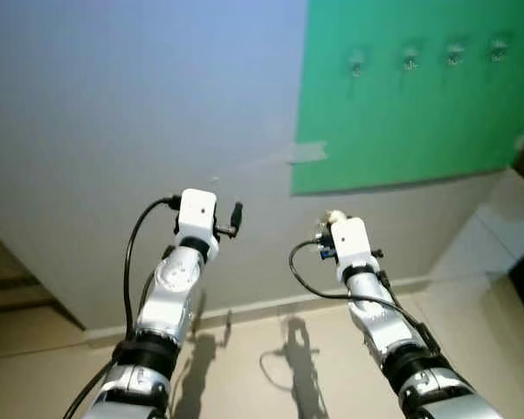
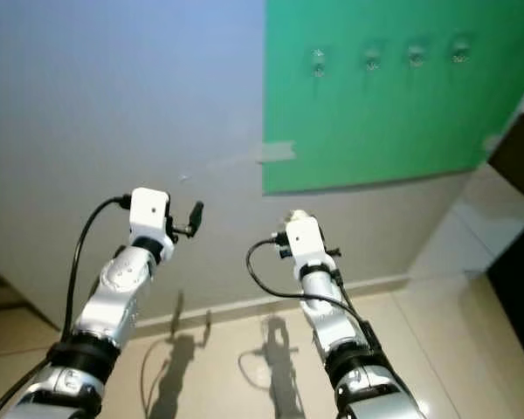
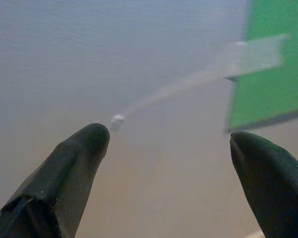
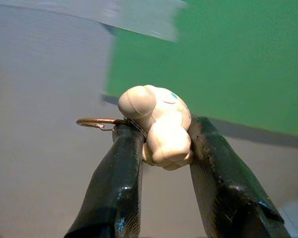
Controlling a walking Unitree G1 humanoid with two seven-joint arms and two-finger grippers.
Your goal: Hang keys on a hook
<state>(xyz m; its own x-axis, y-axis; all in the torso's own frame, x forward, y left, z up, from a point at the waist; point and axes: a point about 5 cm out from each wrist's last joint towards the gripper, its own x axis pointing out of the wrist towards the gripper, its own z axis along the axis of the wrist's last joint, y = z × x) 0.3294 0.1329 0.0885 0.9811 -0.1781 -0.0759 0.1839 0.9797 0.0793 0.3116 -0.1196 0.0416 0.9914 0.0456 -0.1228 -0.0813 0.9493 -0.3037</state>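
Note:
A green board [image 1: 402,105] hangs on the pale wall at upper right, with a row of several small metal hooks [image 1: 410,59] near its top. My right gripper [image 4: 161,131] is raised below the board's lower left corner. It is shut on a cream figurine keychain [image 4: 159,126], and a copper key ring [image 4: 95,122] sticks out to one side. The same keychain [image 1: 334,216] shows as a pale blob above the right wrist, well below the hooks. My left gripper [image 3: 169,136] is raised further left, open, facing bare wall with nothing between its fingers.
A strip of tape [image 1: 307,153] holds the board's lower left corner to the wall. A baseboard [image 1: 262,307] runs above the beige tiled floor [image 1: 271,375]. A dark object [image 2: 517,157] stands at the far right, and dark furniture [image 1: 4,284] at the left edge.

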